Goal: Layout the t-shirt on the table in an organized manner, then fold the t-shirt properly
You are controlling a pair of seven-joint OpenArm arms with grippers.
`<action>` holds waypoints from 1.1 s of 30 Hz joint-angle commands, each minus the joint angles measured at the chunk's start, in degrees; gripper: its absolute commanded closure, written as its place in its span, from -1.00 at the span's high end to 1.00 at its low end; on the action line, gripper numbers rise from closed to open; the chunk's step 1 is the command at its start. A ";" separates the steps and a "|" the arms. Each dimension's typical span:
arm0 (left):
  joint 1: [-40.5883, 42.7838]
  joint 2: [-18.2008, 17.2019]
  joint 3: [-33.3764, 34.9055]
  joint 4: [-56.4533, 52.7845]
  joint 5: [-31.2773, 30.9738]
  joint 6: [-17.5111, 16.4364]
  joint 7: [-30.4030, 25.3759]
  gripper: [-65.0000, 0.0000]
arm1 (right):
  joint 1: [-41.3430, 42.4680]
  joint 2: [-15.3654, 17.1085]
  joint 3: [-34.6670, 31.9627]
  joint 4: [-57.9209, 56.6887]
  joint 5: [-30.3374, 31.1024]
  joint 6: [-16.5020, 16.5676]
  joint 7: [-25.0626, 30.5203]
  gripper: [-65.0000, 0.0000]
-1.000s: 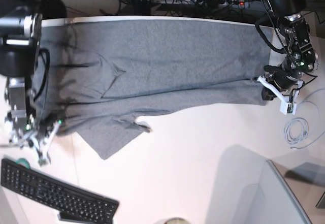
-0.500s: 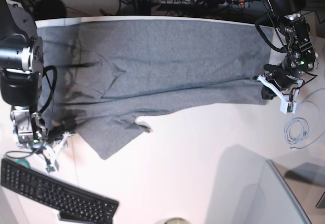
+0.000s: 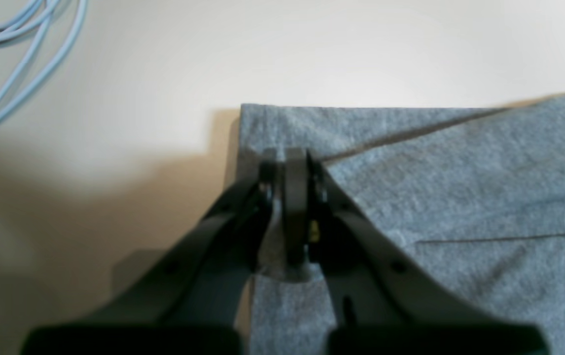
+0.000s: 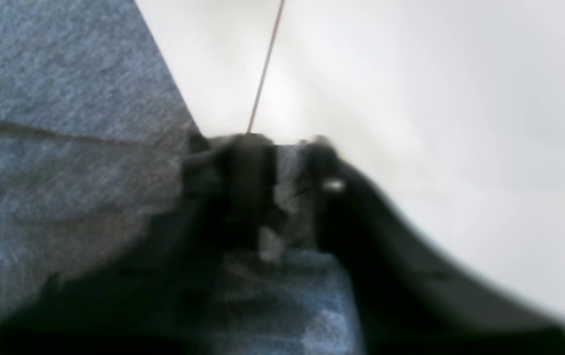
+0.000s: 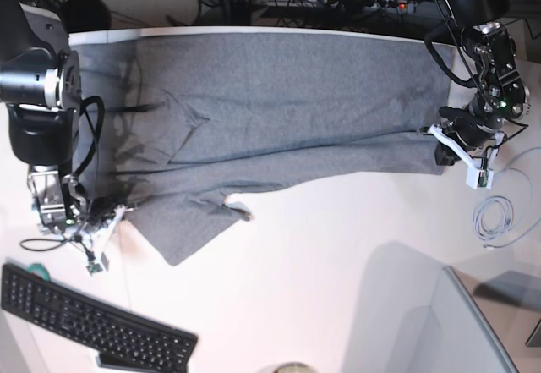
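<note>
Gripping t-shirt (image 5: 279,102) edge, left jaws clamped, right ones closing, table (image 5: 338,263) beside.

We see the base view evenly lit and fairly sharp, the white table (image 5: 338,255) bright without harsh glare; a broad soft grey shadow falls across its lower right part. In the left wrist view the light is warm, and the left tool (image 3: 290,162) throws a large brownish shadow to its left; the tool itself is out of focus while the t-shirt (image 3: 460,197) weave reads clearly. The right wrist view is the poorest: the right tool (image 4: 277,148) is heavily blurred, and the table behind it is washed out to near white.
</note>
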 commanded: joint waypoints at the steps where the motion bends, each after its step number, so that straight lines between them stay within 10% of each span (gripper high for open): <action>1: -0.68 -0.94 -0.35 1.06 -0.47 0.06 -1.10 -1.00 | 2.04 0.73 0.09 1.00 0.12 -0.15 0.91 -1.00; 14: -0.86 -1.03 -0.35 1.06 -0.39 0.06 -1.10 -1.00 | -1.92 0.73 0.18 12.08 0.12 -0.24 -1.64 -0.99; 22: -0.86 -1.03 -0.09 1.06 -0.39 0.06 -1.10 -1.00 | -1.04 0.73 0.18 10.14 0.12 -0.32 -1.64 0.32; 33: -0.86 -0.94 0.00 1.06 -0.56 0.06 -1.10 -1.00 | 0.72 1.08 0.18 0.21 0.12 -0.68 4.51 0.33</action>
